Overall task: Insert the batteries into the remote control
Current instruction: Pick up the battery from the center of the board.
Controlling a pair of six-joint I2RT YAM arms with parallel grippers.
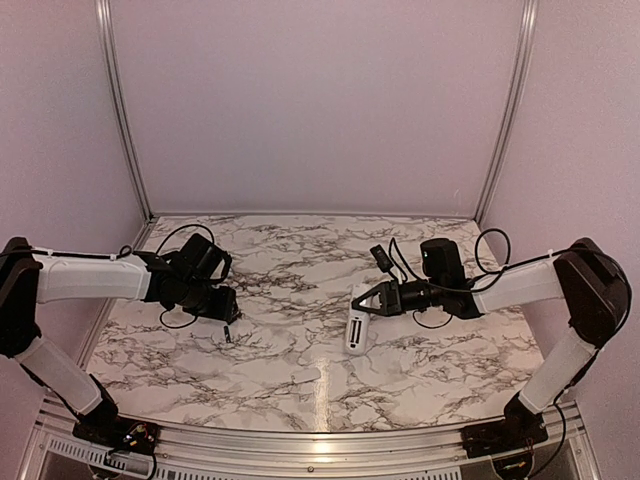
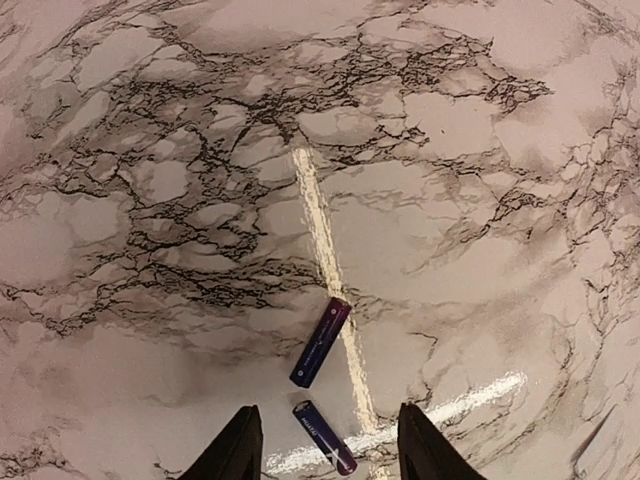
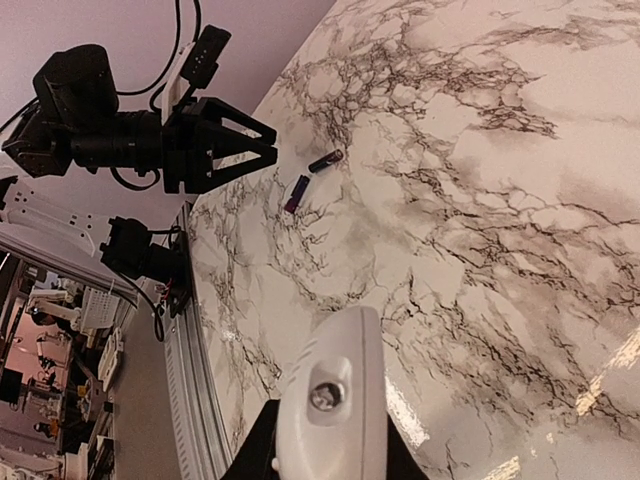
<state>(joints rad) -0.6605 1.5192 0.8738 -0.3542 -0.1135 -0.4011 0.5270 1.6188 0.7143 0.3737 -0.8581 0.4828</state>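
Marble-patterned table [image 1: 300,375], lilac walls [image 1: 320,100] — the left gripper [image 2: 329,412] stood spread astride one of the batteries [image 2: 325,437], the other battery [image 2: 321,342] just beyond; the right gripper [image 3: 325,445] clamped the remote control [image 3: 330,395].

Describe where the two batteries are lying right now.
Both batteries lie on the table's left side, right by the left hand; in the left wrist view, one sits between its open fingers.
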